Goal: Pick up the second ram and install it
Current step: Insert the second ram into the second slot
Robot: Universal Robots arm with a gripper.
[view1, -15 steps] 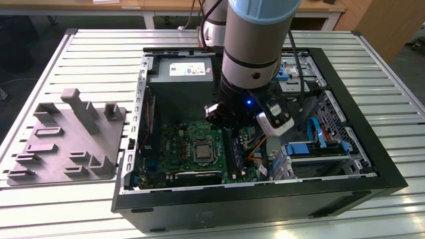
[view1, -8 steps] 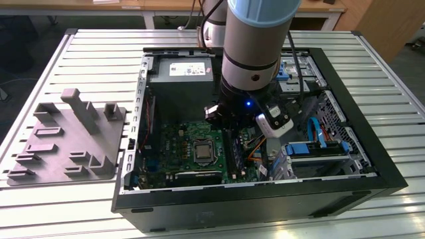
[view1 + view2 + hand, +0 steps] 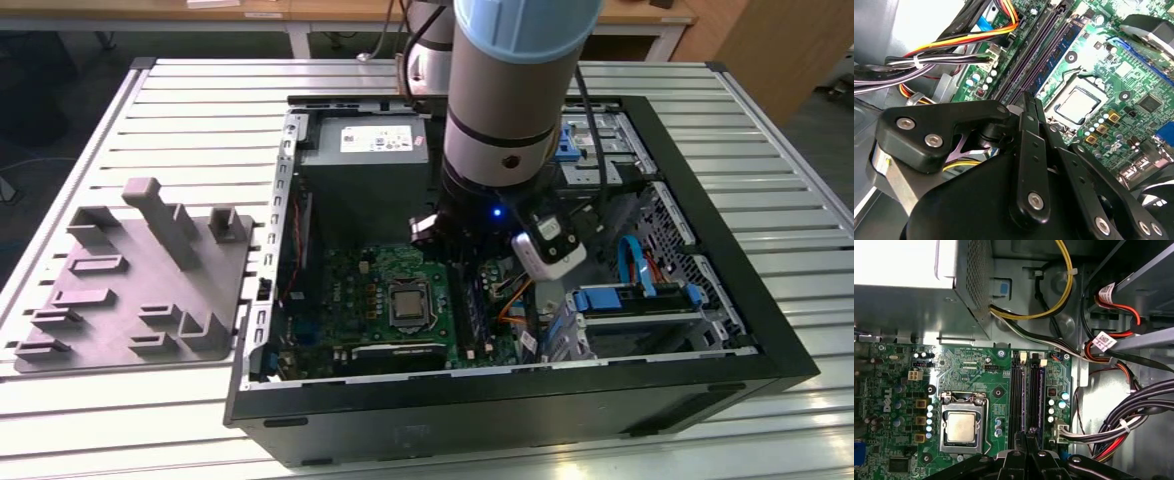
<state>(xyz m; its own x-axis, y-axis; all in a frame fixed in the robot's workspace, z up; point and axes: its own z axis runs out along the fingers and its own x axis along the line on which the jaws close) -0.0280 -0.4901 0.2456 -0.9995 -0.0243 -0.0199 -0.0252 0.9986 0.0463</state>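
The black two-fingered pincer (image 3: 1030,100) hung with its slim fingers pressed together and nothing visible between them, tips low over the long dark memory slots (image 3: 1018,390) of the green motherboard (image 3: 969,372). Just beyond the tips lay a long, narrow blue circuit-board stick, judged to be the second ram (image 3: 1061,47). It sat on edge in one slot, its long axis running straight away from the pincer along the slot rows, near the square silver processor (image 3: 961,427).

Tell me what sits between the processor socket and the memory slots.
In the first wrist view, two small capacitors and a mounting hole lie between processor socket and memory slots.
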